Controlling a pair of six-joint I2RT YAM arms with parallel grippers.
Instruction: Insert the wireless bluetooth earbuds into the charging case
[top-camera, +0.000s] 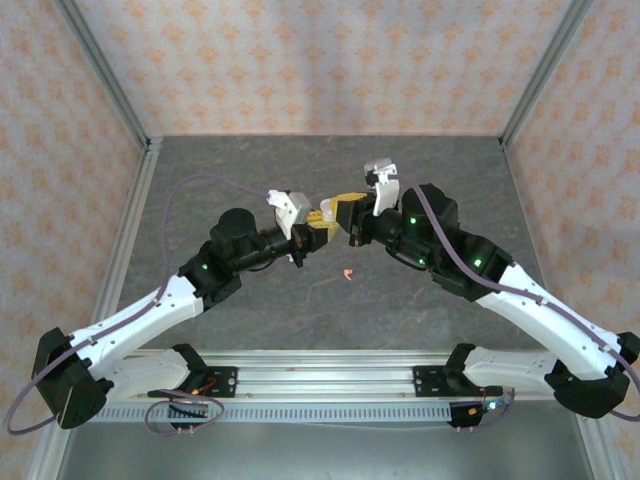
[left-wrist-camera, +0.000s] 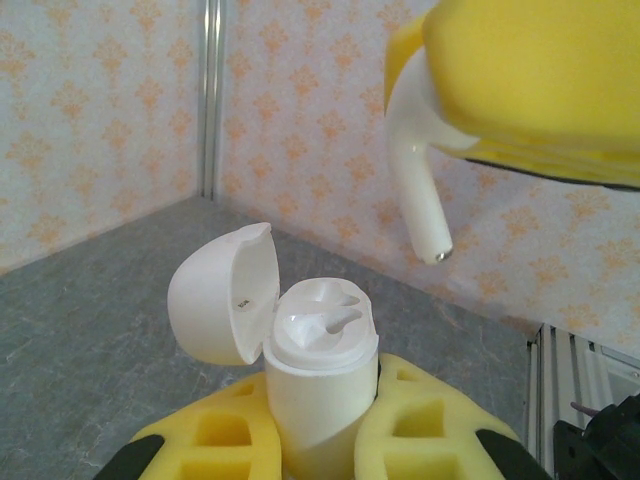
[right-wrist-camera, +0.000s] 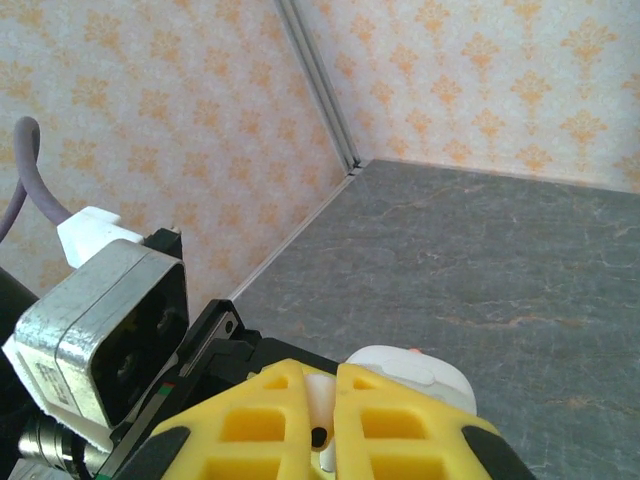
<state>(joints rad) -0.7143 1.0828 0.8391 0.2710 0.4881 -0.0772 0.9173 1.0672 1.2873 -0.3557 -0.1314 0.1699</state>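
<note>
Yellow foam fingers (left-wrist-camera: 225, 435) of the left gripper (left-wrist-camera: 322, 430) pinch the white charging case (left-wrist-camera: 318, 375) upright, its lid (left-wrist-camera: 222, 295) flipped open. Both wells appear empty, though the view is soft. Above and slightly aside, the right gripper (right-wrist-camera: 322, 418) clamps a white earbud (left-wrist-camera: 418, 170) by its head, long axis near vertical, stem tip down, not yet seated. A coral-pink earbud (top-camera: 346, 275) lies on the table (top-camera: 250, 170), waiting.

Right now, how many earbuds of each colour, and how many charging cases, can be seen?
white earbud: 1
coral-pink earbud: 1
charging case: 1
Total: 3
</note>
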